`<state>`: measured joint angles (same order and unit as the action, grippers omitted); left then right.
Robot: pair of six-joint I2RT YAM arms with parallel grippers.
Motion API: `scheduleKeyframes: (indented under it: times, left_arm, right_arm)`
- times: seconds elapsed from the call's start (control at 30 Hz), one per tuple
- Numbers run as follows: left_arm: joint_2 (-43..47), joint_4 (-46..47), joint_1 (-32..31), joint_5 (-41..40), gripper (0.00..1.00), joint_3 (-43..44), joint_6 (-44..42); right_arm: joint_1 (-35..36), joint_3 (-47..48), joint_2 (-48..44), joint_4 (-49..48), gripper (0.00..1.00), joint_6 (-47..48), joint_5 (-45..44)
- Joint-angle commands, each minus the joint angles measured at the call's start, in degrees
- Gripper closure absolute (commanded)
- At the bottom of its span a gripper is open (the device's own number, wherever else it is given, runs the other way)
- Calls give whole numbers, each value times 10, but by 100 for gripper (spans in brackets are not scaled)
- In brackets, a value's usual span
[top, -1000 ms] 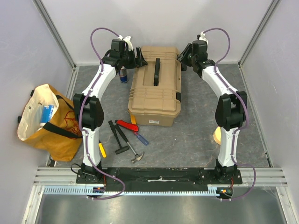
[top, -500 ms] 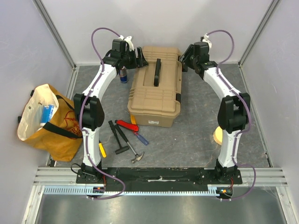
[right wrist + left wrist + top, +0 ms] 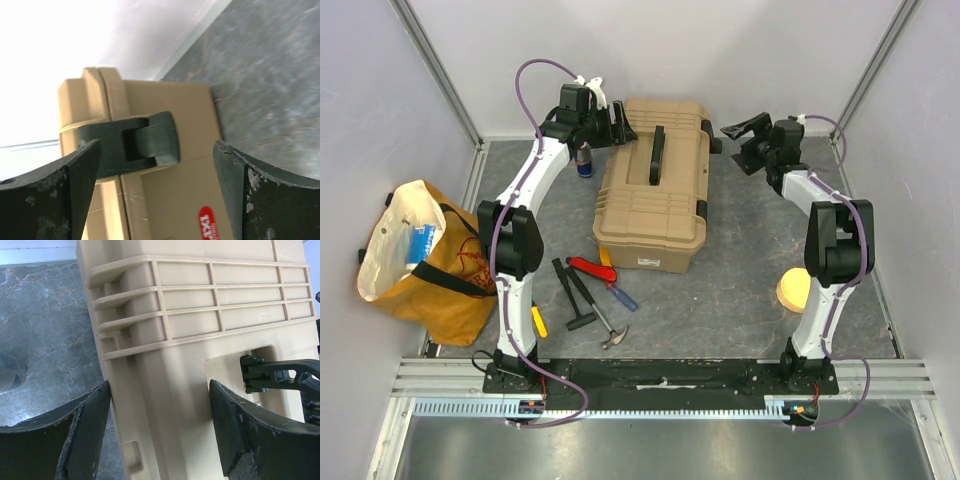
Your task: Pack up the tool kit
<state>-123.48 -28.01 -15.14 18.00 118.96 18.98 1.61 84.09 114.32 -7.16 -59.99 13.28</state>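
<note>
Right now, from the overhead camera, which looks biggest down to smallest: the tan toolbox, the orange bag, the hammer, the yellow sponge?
1 and 2. toolbox and orange bag: too alike in spread to rank.
3. hammer: long but slim.
4. yellow sponge: smallest, and partly hidden.

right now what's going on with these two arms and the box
Two robot arms are working at a closed toolbox. The left gripper is closed on its far left edge. The right gripper hangs open off its right side, facing a black latch. The hammer, red knife and yellow screwdriver lie loose on the table in front of the box, not yet packed.
</note>
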Motion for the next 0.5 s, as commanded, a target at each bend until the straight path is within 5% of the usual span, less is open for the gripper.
scheduleKeyframes:
  times: [0.0, 0.23, 0.47]
  left_arm:
    - [9, -78, 6, -19, 20, -18, -31]
    - [9, -78, 7, -18, 20, -20, -31]
    - [13, -78, 7, -24, 20, -22, -34]
  right_arm:
    - [7, -34, 37, -184, 2, -136, 104]
    - [7, -42, 85, -311, 2, -244, 136]
    - [8, -46, 71, -404, 2, -247, 121]
